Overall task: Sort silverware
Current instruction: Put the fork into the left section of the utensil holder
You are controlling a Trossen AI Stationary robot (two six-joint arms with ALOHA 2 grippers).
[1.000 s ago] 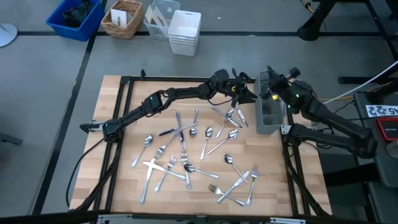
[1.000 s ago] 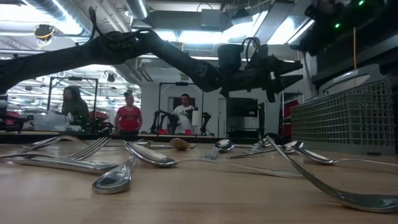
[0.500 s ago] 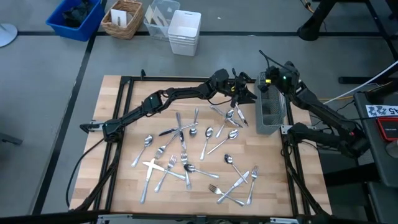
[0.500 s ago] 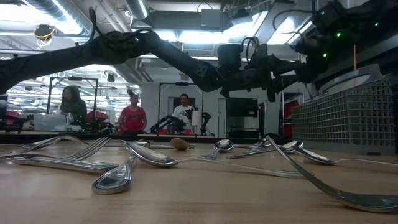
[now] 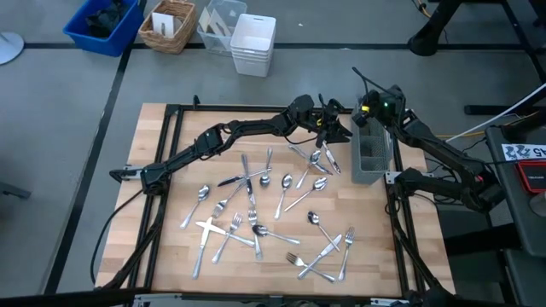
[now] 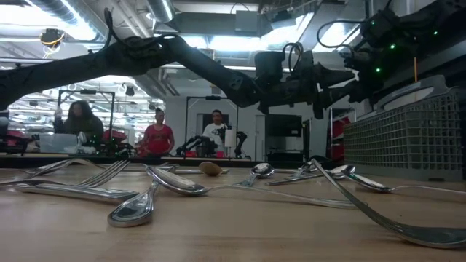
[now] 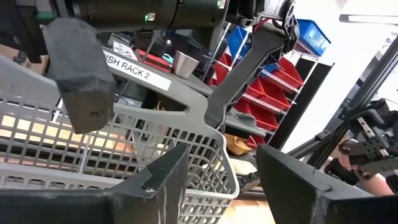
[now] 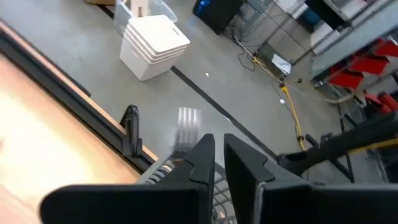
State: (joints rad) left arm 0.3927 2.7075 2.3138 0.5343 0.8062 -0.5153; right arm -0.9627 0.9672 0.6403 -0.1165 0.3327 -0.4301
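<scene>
Several pieces of silverware (image 5: 256, 209) (forks, spoons, knives) lie scattered flat on the wooden table (image 5: 162, 247). A grey mesh caddy (image 5: 371, 153) stands at the right edge. My left gripper (image 5: 345, 128) hovers open beside the caddy's far left side with nothing between its fingers (image 7: 168, 177). My right gripper (image 5: 366, 113) hangs over the caddy's far end, pointing slantwise down. Its fingers (image 8: 205, 155) stand a narrow gap apart with nothing in the gap. A blurred silver piece (image 8: 186, 127) shows just past the fingertips, above the caddy's rim (image 8: 163, 171).
Beyond the table's far edge, on the floor, stand a white bin stack (image 5: 253, 43), a clear container (image 5: 217, 21), a wicker basket (image 5: 169, 24) and a blue bin (image 5: 102, 24). A black frame (image 5: 171, 111) borders the table. People (image 6: 156, 138) stand in the room behind.
My right gripper has swung toward the table's far edge and sunk over the caddy's far end, tipping further downward. It now stands close to my left gripper.
</scene>
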